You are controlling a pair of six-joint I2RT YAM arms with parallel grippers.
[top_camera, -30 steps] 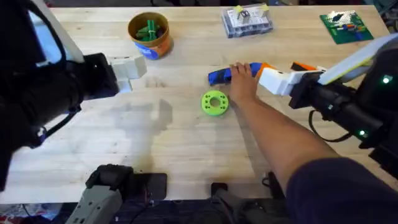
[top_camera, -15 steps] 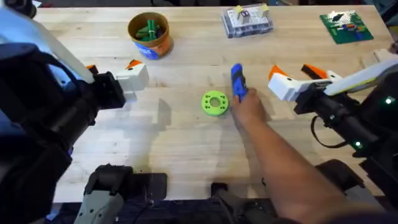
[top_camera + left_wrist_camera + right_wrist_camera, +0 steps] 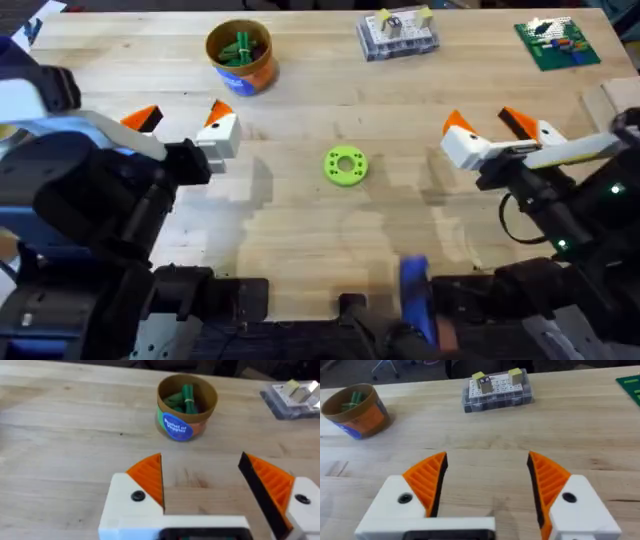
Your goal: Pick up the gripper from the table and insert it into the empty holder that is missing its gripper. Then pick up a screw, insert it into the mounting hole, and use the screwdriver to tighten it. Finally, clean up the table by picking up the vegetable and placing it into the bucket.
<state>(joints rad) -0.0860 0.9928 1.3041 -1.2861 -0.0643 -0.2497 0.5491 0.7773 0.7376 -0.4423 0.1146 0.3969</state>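
Note:
The orange bucket (image 3: pixel 240 57) stands at the back left with green vegetable pieces (image 3: pixel 238 46) inside, seen too in the left wrist view (image 3: pixel 182 397). The screwdriver's blue handle (image 3: pixel 415 297) shows at the table's near edge, below the middle. My left gripper (image 3: pixel 180 116) hovers open in front of the bucket (image 3: pixel 186 417), nothing between its orange pads (image 3: pixel 150 477). Open and empty too, my right gripper (image 3: pixel 487 123) is at the right. The loose gripper part, its holder and the screw are out of view.
A lime-green ring with holes (image 3: pixel 346 166) lies mid-table between the grippers. A clear parts box (image 3: pixel 398 33) (image 3: pixel 496 391) sits at the back centre, and a green board (image 3: pixel 556 42) at the back right corner.
A person's arm has pulled back from mid-table, taking the screwdriver to the near edge. Neither gripper has moved; both now show spread pads.

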